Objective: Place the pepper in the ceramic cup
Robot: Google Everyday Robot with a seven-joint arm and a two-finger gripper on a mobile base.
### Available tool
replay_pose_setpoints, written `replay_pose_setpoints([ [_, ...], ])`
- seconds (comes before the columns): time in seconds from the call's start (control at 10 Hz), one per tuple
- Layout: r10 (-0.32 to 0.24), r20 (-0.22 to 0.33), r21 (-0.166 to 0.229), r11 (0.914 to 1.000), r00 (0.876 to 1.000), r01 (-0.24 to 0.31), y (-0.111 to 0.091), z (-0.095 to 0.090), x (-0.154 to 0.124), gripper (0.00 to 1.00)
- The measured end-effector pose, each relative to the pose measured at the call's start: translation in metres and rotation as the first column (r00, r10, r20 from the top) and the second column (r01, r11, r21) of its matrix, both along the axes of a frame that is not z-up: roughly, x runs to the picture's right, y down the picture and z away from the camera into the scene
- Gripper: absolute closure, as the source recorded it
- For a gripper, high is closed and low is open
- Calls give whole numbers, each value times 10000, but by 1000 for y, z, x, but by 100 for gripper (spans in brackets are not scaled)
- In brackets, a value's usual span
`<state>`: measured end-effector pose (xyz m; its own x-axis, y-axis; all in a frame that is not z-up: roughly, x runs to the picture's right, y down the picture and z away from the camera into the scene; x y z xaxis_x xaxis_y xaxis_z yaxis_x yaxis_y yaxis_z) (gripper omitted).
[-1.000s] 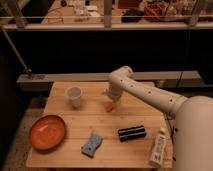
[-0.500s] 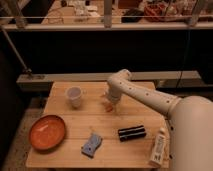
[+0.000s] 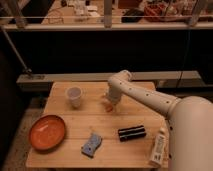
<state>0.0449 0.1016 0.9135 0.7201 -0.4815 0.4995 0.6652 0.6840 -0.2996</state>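
Observation:
The pepper (image 3: 106, 105), a small orange-red sliver, lies on the wooden table (image 3: 100, 125) right of centre near the back. My gripper (image 3: 109, 100) hangs directly over it at the end of the white arm, which bends down from an elbow above the table's back edge. The gripper is open, close around the pepper's top, and it hides part of the pepper. The pale ceramic cup (image 3: 75, 96) stands upright to the left of the gripper, about a hand's width away, with nothing visible inside.
A round orange plate (image 3: 47, 132) sits at the front left. A blue-grey sponge (image 3: 91, 144) lies at the front centre, a black cylinder (image 3: 132, 132) right of it, and a white bottle (image 3: 157, 146) at the front right corner. A pale railing runs behind the table.
The gripper has sunk slightly toward the pepper. The cup and the other objects have not moved.

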Motion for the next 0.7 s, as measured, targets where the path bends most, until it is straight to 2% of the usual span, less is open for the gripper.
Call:
replay_pose_setpoints([
  [0.7,-9,137,-133,9999,9999,10,7,7,1,20],
])
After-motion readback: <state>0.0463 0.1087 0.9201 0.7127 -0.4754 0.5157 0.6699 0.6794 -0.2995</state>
